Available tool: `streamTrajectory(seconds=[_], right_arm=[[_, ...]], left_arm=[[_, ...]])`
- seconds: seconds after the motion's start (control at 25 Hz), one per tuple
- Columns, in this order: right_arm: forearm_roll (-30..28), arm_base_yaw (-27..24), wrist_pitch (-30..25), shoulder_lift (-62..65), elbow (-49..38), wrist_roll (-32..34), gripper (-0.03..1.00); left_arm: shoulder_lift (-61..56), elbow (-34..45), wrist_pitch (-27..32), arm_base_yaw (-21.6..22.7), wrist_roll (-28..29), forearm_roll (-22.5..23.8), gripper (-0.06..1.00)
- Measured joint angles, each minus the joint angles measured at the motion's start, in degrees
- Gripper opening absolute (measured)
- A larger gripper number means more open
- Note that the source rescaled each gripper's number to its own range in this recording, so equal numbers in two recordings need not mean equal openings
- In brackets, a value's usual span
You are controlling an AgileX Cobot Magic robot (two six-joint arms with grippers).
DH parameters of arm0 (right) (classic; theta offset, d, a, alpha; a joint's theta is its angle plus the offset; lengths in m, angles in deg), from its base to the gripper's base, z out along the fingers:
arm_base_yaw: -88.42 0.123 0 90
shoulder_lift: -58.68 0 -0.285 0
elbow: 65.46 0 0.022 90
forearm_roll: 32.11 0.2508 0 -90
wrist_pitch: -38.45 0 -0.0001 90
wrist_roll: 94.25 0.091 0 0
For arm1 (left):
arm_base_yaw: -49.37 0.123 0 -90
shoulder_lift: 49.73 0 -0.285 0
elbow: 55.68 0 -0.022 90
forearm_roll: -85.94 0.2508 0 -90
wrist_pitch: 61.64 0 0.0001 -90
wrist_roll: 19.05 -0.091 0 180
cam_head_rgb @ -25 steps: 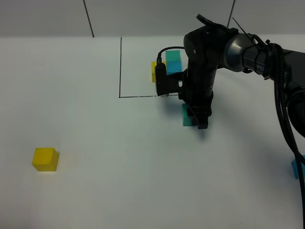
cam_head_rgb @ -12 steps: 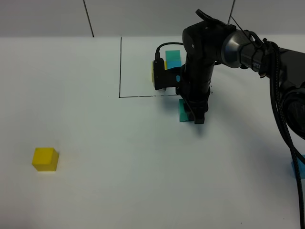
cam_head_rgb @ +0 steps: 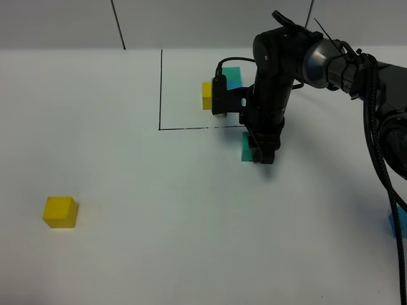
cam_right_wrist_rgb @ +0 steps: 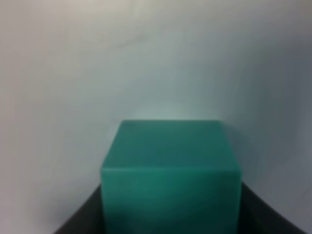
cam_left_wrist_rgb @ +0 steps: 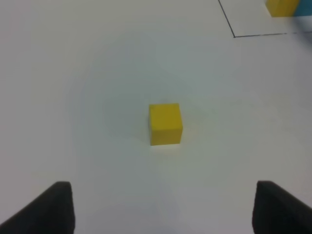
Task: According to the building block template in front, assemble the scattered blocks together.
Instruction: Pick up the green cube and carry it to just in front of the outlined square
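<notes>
Right gripper [cam_head_rgb: 262,152] low over the counter [cam_head_rgb: 191,222], jaws pinching the teal-green cube [cam_head_rgb: 246,147] just outside the near line of the template [cam_head_rgb: 207,94] frame; left gripper [cam_left_wrist_rgb: 163,197] jaws spread wide, yellow cube [cam_left_wrist_rgb: 165,124] lying ahead, apart from them; blue cube [cam_head_rgb: 398,223] sits at the far right edge.

White tabletop [cam_head_rgb: 159,248]; grey wall [cam_head_rgb: 57,22] behind, two dark vertical seams [cam_head_rgb: 117,25].

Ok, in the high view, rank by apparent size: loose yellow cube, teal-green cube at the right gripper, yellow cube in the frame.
Largest: loose yellow cube, nearest the camera.
Unranked: teal-green cube and framed yellow cube, both partly hidden by the arm.
</notes>
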Motion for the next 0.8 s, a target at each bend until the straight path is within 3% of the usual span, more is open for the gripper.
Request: streamTrajectory(seconds=[0.48, 0.8], right_arm=[[0.22, -0.06, -0.19, 0.00, 0.02, -4.32, 0.01], [0.56, -0.18, -0.19, 0.00, 0.02, -3.85, 0.01]], left_arm=[[0.00, 0.00, 0.00, 0.00, 0.00, 0.00, 0.62], [0.00, 0.00, 0.00, 0.00, 0.00, 0.00, 0.62]])
